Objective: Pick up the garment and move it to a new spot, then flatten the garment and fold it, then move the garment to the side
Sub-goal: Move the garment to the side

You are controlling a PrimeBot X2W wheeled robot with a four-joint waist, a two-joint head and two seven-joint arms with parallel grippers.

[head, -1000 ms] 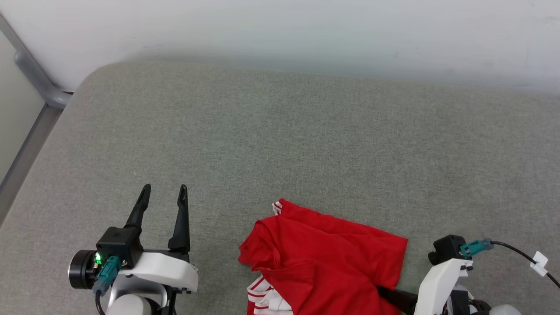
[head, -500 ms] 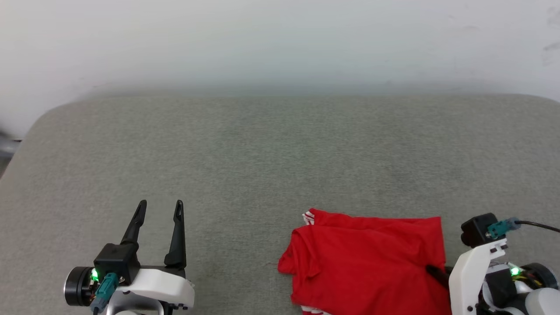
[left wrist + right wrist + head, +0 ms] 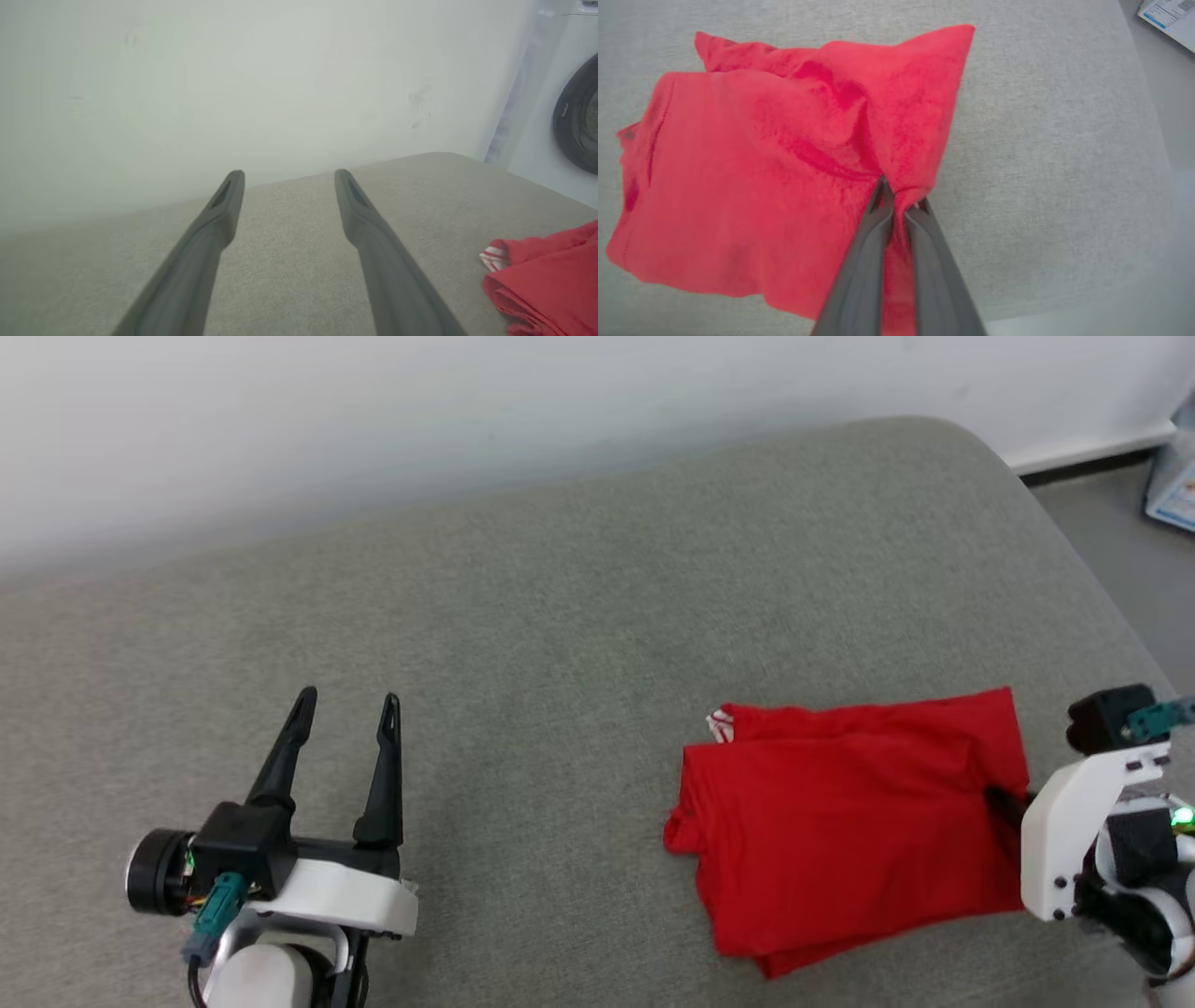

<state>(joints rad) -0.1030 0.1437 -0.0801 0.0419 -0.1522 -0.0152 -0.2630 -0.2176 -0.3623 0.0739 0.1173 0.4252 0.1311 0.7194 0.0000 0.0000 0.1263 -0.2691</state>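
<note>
Garment (image 3: pixel 850 821) lies folded into a rough red rectangle on the right part of the grey cushion (image 3: pixel 560 616), near that side's rounded corner. Its top layer is plain red and fairly smooth. A lower layer peeps out along the far edge and at the near corner, and a scrap of red-and-white striped trim (image 3: pixel 719 723) shows at the far left corner.

The right gripper (image 3: pixel 1004 801) meets the cloth at the middle of its right edge. In the right wrist view, the right gripper (image 3: pixel 899 196) has its two fingers pressed almost together, pinching a bunched bit of red fabric. Creases run from that pinch into the garment (image 3: pixel 738 186), and the corner above the fingers rises to a point. The rest of the cloth spreads away to that view's left over the cushion.

The left gripper (image 3: pixel 347 705) is well apart from the garment, over bare cushion on the left. Its fingers are spread, hold nothing and point toward the pale wall (image 3: pixel 373 429). In the left wrist view, the garment (image 3: pixel 551 275) sits at the lower right edge, its trim (image 3: pixel 493 256) turned toward the fingers, and a washing machine (image 3: pixel 574 116) stands at the far right.

Past the cushion's right corner are grey floor (image 3: pixel 1120 523) and a blue-and-white box (image 3: pixel 1176 476).
</note>
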